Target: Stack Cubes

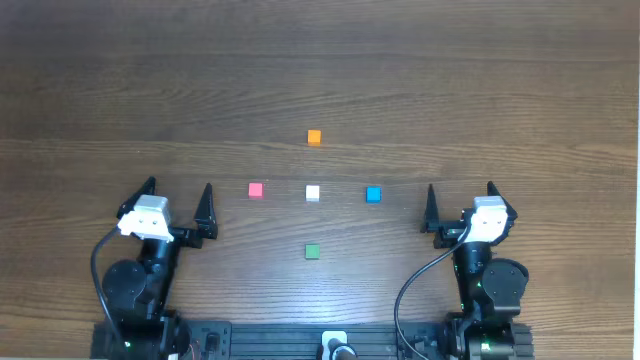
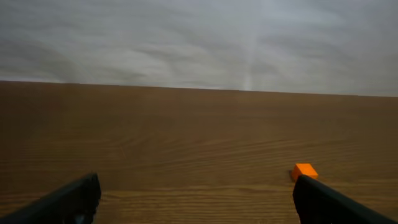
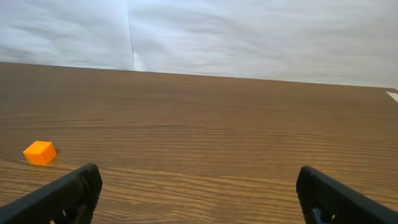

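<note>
Black-fingered and gaping empty, starting at left gripper [image 1: 179, 186]; passing pink cube [image 1: 256, 190] nearby, then white cube [image 1: 313, 193] sitting between orange cube [image 1: 315, 137] farther out and green cube [image 1: 312, 252] closer in, then blue cube [image 1: 373, 194]; ending at right gripper [image 1: 460, 188], gaping too.

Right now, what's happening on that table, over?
Left gripper open, right gripper open, both empty. Orange cube, pink cube, white cube, blue cube, green cube apart, none stacked. No obstruction seen.
</note>
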Action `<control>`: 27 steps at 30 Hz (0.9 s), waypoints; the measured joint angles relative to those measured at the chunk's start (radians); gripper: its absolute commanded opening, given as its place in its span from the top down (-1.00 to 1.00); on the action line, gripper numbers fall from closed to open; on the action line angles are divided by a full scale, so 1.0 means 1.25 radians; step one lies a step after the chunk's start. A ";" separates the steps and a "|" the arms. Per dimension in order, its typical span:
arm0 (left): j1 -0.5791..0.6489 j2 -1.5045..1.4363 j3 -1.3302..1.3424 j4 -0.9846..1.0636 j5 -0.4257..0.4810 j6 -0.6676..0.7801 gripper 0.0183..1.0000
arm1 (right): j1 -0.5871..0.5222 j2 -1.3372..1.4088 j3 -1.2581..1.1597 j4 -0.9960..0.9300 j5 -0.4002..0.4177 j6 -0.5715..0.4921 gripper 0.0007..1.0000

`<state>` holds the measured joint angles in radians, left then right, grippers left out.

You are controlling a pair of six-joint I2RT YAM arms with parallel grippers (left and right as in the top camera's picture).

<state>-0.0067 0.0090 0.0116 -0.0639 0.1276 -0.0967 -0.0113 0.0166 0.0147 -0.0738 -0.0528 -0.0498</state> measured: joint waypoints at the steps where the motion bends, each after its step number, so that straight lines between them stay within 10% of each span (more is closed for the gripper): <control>1: 0.000 0.000 0.000 0.000 0.000 0.000 -1.00 | 0.000 0.000 0.000 0.000 0.000 -0.001 -0.98; 15: -0.014 0.040 0.060 -0.087 0.056 -0.062 -1.00 | 0.000 0.000 0.000 0.000 0.001 0.000 -0.99; 27: -0.129 0.641 0.561 -0.367 0.089 -0.074 -1.00 | 0.000 -0.001 0.000 0.000 0.002 0.000 -0.98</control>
<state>-0.1677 0.8104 0.7128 -0.5224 0.2386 -0.1890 -0.0113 0.0158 0.0147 -0.0738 -0.0498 -0.0498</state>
